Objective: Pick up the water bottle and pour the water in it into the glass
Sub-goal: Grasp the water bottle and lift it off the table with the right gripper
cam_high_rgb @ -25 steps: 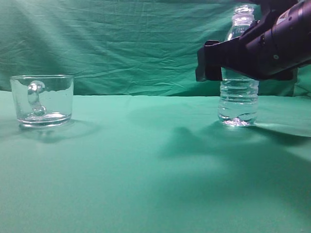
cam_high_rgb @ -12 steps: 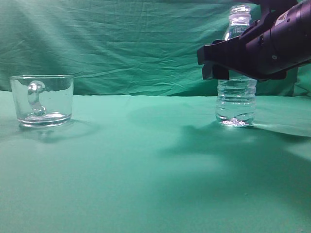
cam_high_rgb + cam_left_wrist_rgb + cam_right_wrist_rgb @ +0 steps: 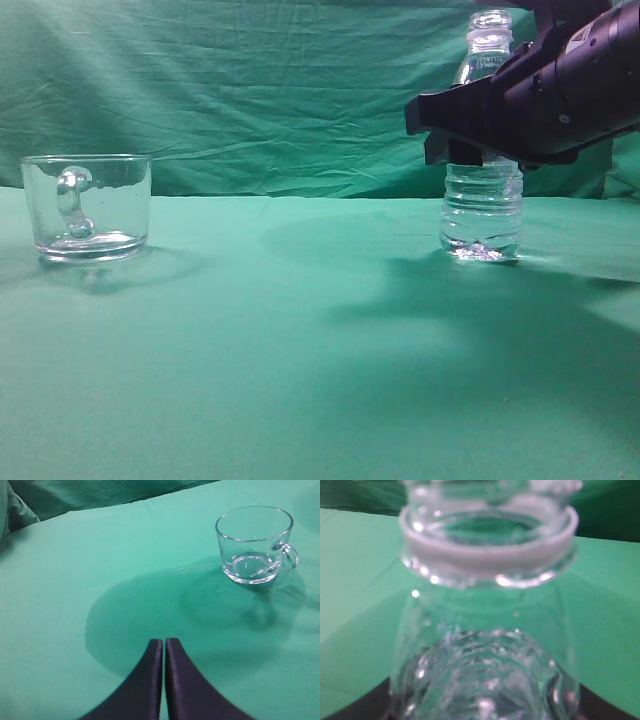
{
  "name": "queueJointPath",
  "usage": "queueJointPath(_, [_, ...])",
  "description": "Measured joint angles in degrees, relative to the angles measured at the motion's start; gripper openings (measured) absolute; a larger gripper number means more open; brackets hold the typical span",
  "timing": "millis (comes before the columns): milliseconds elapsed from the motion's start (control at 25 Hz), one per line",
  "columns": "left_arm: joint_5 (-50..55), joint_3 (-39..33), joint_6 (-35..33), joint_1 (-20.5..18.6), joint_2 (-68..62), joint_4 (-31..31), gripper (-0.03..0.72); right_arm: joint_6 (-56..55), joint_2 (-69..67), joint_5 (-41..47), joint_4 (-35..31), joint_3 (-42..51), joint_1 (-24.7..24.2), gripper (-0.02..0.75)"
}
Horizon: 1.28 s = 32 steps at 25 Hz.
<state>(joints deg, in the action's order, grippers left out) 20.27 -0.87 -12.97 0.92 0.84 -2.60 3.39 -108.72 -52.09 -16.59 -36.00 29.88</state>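
Here, the water bottle (image 3: 482, 205) is being gripped about its middle by the right gripper (image 3: 470, 140), near the far right edge of the green cloth (image 3: 300, 330). Its base is resting on the cloth. In the right wrist view, the bottle's open neck and white collar ring (image 3: 487, 555) are being shown blurred and very close; the fingers themselves are being shown dark at the bottom, on both sides of the bottle. The glass (image 3: 88, 207) is being left upright and empty near the far left edge, well apart from the bottle. The left gripper (image 3: 164, 672) is being held pressed together, grasping nothing, above the cloth and short of the glass.
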Motion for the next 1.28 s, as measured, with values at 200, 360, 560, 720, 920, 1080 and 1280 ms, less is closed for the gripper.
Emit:
queueJointPath(200, [0.00, 0.00, 0.00, 0.00, 0.00, 0.00, 0.000, 0.00, 0.00, 0.10, 0.00, 0.00, 0.00, 0.392])
queueJointPath(360, [0.00, 0.00, 0.00, 0.00, 0.00, 0.00, 0.000, 0.00, 0.00, 0.10, 0.00, 0.00, 0.00, 0.392])
queueJointPath(560, [0.00, 0.00, 0.00, 0.00, 0.00, 0.00, 0.000, 0.89, 0.00, 0.44, 0.11, 0.00, 0.00, 0.297])
queueJointPath(720, [0.00, 0.00, 0.00, 0.00, 0.00, 0.00, 0.000, 1.51, 0.00, 0.55, 0.19, 0.00, 0.00, 0.305])
queueJointPath(920, [0.00, 0.00, 0.00, 0.00, 0.00, 0.00, 0.000, 2.06, 0.16, 0.89, 1.72, 0.00, 0.00, 0.305])
queueJointPath(1080, [0.00, 0.00, 0.00, 0.00, 0.00, 0.00, 0.000, 2.15, 2.98, 7.13, 7.54, -0.42, 0.00, 0.305])
queueJointPath(1280, [0.00, 0.00, 0.00, 0.00, 0.00, 0.00, 0.000, 2.19, 9.29, 24.36, 11.95, -7.09, 0.00, 0.305])
